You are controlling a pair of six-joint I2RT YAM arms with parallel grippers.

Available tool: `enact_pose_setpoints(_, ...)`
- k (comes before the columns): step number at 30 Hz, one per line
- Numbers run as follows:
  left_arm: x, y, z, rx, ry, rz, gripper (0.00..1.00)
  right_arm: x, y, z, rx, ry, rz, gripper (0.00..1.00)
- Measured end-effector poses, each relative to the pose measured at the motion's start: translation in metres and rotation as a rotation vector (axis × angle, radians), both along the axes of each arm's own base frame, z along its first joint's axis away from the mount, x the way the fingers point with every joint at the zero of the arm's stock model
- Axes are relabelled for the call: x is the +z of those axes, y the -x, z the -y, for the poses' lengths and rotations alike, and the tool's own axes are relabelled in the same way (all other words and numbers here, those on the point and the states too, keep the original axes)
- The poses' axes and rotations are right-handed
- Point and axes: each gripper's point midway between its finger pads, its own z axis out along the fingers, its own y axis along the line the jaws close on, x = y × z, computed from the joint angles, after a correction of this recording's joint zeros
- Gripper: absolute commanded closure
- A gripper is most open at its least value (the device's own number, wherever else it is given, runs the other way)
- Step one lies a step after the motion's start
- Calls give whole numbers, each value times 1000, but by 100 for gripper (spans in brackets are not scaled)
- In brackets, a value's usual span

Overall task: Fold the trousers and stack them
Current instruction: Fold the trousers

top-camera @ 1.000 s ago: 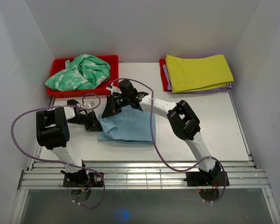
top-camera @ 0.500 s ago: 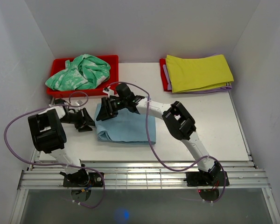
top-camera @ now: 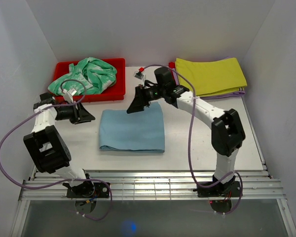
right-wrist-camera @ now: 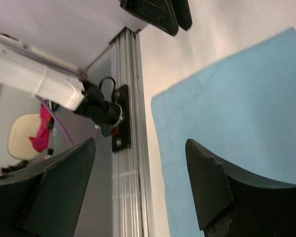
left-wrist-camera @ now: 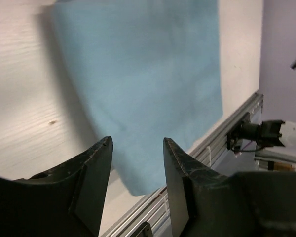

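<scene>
As trousers (top-camera: 132, 131) lie folded, left end effector (top-camera: 87, 117), right end effector (top-camera: 133, 108) hover parted.

A red tray (top-camera: 113, 95) sits at the far left of the white table (top-camera: 84, 143). It holds a crumpled mint-green-and-white patterned garment (top-camera: 86, 75), which spills over the tray's left rim. At the far right, a second red tray (top-camera: 172, 81) carries a flat, folded yellow-green cloth (top-camera: 209, 76) lying on a lavender cloth (top-camera: 227, 94) whose edges show along the front. Aluminium rails (top-camera: 153, 187) run along the table's near edge. Plain white walls enclose the other three sides.
</scene>
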Motion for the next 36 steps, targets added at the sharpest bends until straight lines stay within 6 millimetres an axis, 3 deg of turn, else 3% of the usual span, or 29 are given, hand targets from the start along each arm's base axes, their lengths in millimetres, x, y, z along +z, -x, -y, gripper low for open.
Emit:
enact_pose_setpoints(3, 19, 6, 42, -148, 49, 73, 50, -7, 9, 44, 7, 33, 47, 24)
enact_pose_setpoints(6, 16, 27, 93, -302, 135, 53, 53, -46, 42, 71, 59, 105, -24, 24)
enact_pose_setpoints(8, 5, 41, 111, -351, 182, -16, 55, -81, 64, 85, 92, 160, -110, 25)
enact_pose_setpoints(11, -22, 47, 121, -358, 250, -159, 59, -131, 99, 107, 117, 257, -278, 25)
enact_pose_setpoints(13, -44, 46, 120, -337, 283, -257, 60, -152, 109, 114, 121, 299, -348, 24)
enact_pose_setpoints(16, -85, 51, 118, -307, 310, -418, 60, -175, 109, 118, 112, 333, -430, 24)
enact_pose_setpoints(18, -103, 58, 118, -283, 339, -511, 60, -180, 103, 123, 96, 326, -489, 23)
enact_pose_setpoints(24, -101, 59, 117, -263, 390, -496, 48, -181, 77, 140, 10, 300, -570, 21)
enact_pose_setpoints(28, -96, 54, 111, -256, 363, -459, 44, -177, 74, 149, -45, 330, -502, 15)
enact_pose_setpoints(32, -84, 36, 92, -260, 196, -307, 38, -158, 66, 167, -165, 365, -320, 0)
enact_pose_setpoints(33, -79, 29, 83, -252, 134, -257, 38, -150, 61, 173, -211, 367, -272, 8)
enact_pose_setpoints(36, -64, 11, 58, -205, -35, -164, 37, -134, 48, 193, -335, 371, -173, 10)
